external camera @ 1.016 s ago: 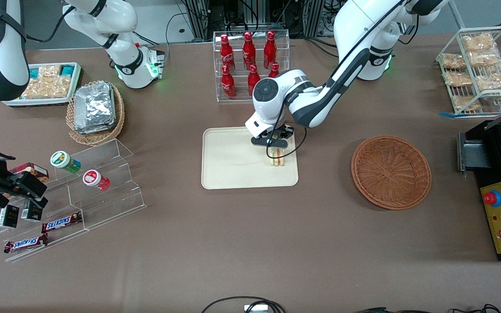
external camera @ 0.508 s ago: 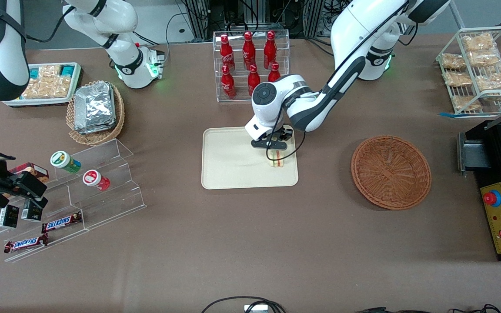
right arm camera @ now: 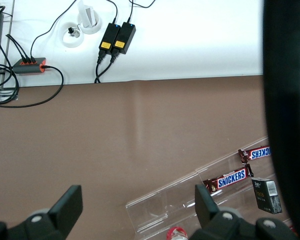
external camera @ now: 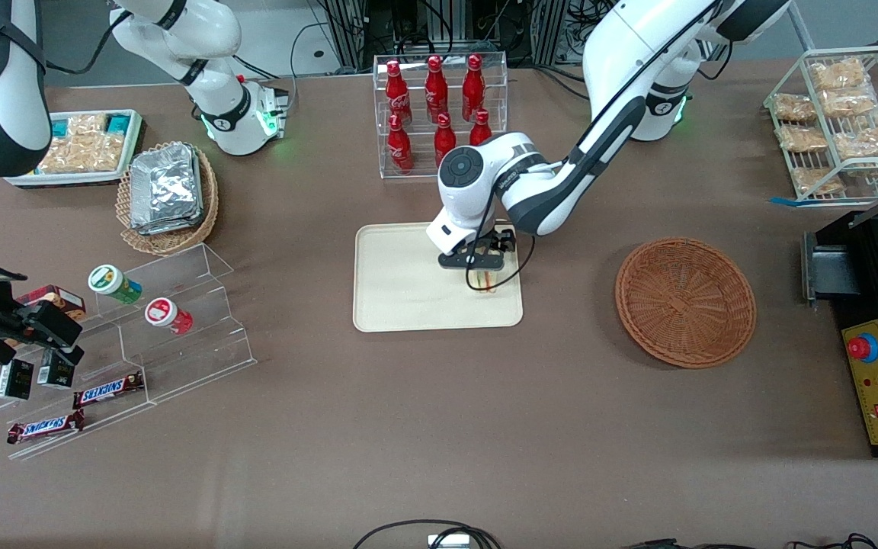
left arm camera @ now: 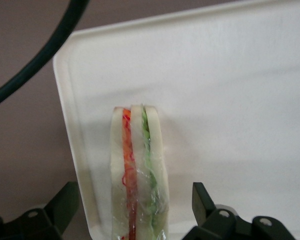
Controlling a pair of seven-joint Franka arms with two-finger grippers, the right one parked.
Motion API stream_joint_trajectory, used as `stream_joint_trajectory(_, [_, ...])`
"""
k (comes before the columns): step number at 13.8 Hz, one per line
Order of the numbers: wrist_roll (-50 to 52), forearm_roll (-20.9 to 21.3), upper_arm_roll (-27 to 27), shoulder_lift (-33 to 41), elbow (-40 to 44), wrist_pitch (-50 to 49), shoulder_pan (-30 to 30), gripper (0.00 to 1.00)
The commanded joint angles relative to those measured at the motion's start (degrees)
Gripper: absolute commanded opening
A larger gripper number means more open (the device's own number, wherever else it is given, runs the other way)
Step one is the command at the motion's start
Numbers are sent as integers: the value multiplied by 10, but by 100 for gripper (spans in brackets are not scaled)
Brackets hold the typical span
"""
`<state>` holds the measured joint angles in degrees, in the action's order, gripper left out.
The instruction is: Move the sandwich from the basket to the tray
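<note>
The sandwich [left arm camera: 137, 170], a clear-wrapped wedge with red and green filling, stands on edge on the cream tray [left arm camera: 230, 100], close to the tray's rim. My left gripper [left arm camera: 135, 205] is open and straddles it, with a gap between each black finger [left arm camera: 65, 205] and the bread. In the front view the gripper [external camera: 477, 263] hangs low over the tray [external camera: 401, 297] at the end toward the basket. It covers most of the sandwich [external camera: 488, 284]. The reddish-brown basket [external camera: 685, 300] holds nothing and lies beside the tray, toward the working arm's end.
A clear rack of red bottles [external camera: 439, 114] stands just farther from the camera than the tray. A tan basket of foil packets [external camera: 168, 194] and clear tiered shelves with snacks [external camera: 142, 320] lie toward the parked arm's end. A wire rack [external camera: 839, 122] and black machine [external camera: 877, 335] stand past the basket.
The gripper has risen slightly over the sandwich and shifted a little nearer the camera, so less of the sandwich shows in the front view. The sandwich stays at the same spot on the tray.
</note>
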<state>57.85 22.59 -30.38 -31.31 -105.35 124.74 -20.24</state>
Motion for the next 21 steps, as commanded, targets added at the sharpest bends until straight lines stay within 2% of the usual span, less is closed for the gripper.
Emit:
stream_joint_trajectory(1, [9, -32, 9, 9, 62, -63, 2, 100])
stream_joint_trajectory(4, [32, -38, 62, 22, 115, -113, 2, 100])
stream_joint_trajectory(6, [30, -68, 119, 35, 134, -114, 1, 100])
stream_joint_trajectory(10, [-2, -83, 221, 69, 133, -141, 4, 100])
stream_joint_trajectory(13, [-83, -105, 229, 97, 134, -160, 65, 100])
stream_joint_trajectory(18, [-270, -138, 229, 158, 135, -252, 155, 100])
stream_joint_trajectory(21, [-379, -146, 231, 205, 130, -287, 198, 100])
